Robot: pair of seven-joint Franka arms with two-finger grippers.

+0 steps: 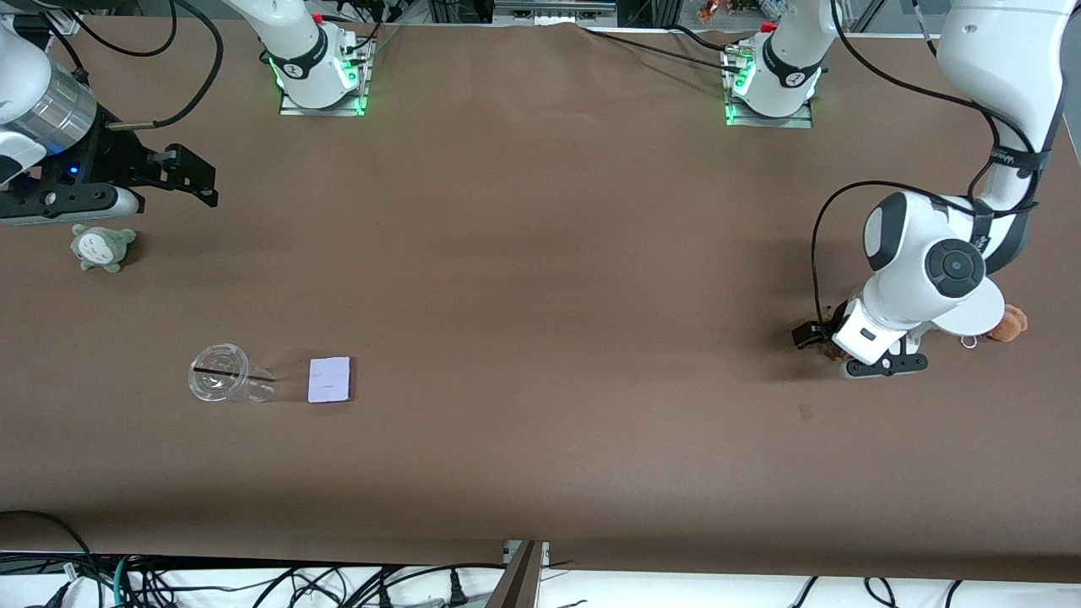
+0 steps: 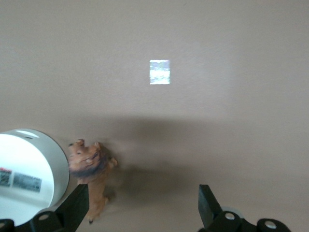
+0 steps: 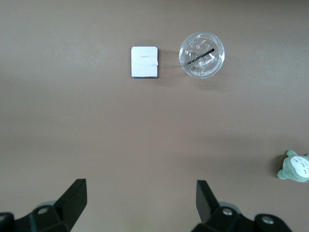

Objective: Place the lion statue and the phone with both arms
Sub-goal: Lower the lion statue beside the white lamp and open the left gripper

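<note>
The lion statue point(image 2: 91, 176), orange-brown with a darker mane, lies on the table near the left arm's end. It is mostly hidden under the left hand in the front view point(image 1: 831, 350). My left gripper point(image 2: 142, 209) is open and low over the table point(image 1: 844, 351). The lion lies just beside one of its fingers point(image 2: 77, 205), not between them. The phone point(image 1: 329, 379), a pale lavender rectangle, lies flat toward the right arm's end and shows in the right wrist view point(image 3: 144, 62). My right gripper point(image 1: 198, 176) is open and empty point(image 3: 140, 205), raised at that end of the table.
A clear plastic cup point(image 1: 224, 384) lies beside the phone point(image 3: 202, 54). A grey-green plush point(image 1: 101, 247) sits off to one side of the right hand point(image 3: 294, 166). A brown plush with a metal ring point(image 1: 1009, 323) and a white round object point(image 2: 24, 174) are by the left gripper. A small pale square point(image 2: 159, 71) marks the table.
</note>
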